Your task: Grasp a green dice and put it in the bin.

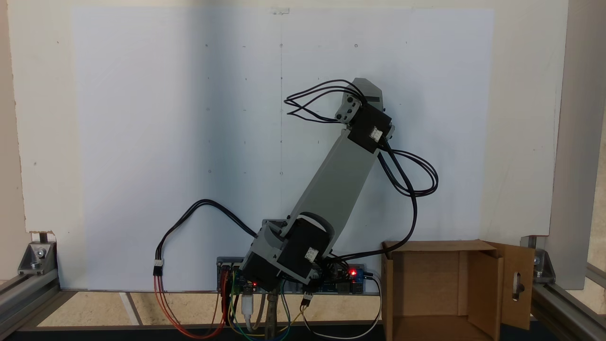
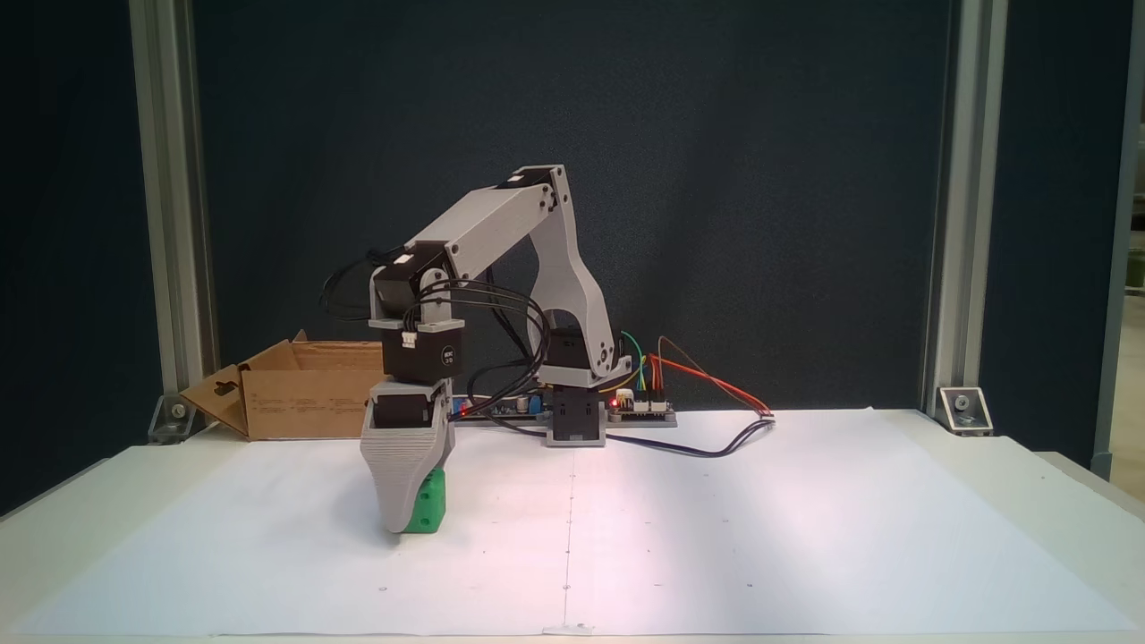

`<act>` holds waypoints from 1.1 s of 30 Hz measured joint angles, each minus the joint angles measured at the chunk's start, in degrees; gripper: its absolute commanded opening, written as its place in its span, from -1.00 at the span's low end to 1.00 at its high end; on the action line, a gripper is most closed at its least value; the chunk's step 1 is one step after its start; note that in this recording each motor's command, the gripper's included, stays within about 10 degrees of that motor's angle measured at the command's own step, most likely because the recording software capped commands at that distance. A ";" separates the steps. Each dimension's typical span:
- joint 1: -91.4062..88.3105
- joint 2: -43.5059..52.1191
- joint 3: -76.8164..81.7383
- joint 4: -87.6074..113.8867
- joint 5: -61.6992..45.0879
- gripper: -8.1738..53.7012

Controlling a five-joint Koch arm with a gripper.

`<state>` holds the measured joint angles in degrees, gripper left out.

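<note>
The green dice (image 2: 429, 503) rests on the white paper, left of centre in a fixed view. My gripper (image 2: 404, 521) points straight down at it. A broad grey jaw covers the dice's left part and reaches the paper. The other jaw is hidden behind it, so open or shut cannot be read. In the other fixed view the arm reaches up and right, and its wrist (image 1: 367, 118) covers the gripper and the dice. The bin, a brown cardboard box (image 2: 295, 398), stands open behind the gripper to the left. It also sits at the lower right (image 1: 435, 246), its slotted flap folded outward.
The arm's base (image 2: 572, 420) and a circuit board with red lights (image 1: 352, 273) sit at the paper's back edge, with loose black and coloured wires (image 2: 707, 394) trailing beside them. Aluminium frame posts (image 2: 165, 224) stand at the table's corners. White paper (image 2: 760, 537) spreads wide to the right.
</note>
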<state>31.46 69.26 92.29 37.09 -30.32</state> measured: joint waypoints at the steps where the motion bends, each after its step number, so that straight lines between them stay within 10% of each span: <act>1: 0.00 0.00 -0.09 -0.09 0.00 0.31; 7: 0.00 0.00 -0.09 -0.18 0.00 -0.35; 24: -1.93 14.94 -18.28 32.52 14.06 -0.36; 33: 26.98 17.49 -28.30 35.16 24.08 -0.36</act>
<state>58.45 86.75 63.98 72.25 -6.24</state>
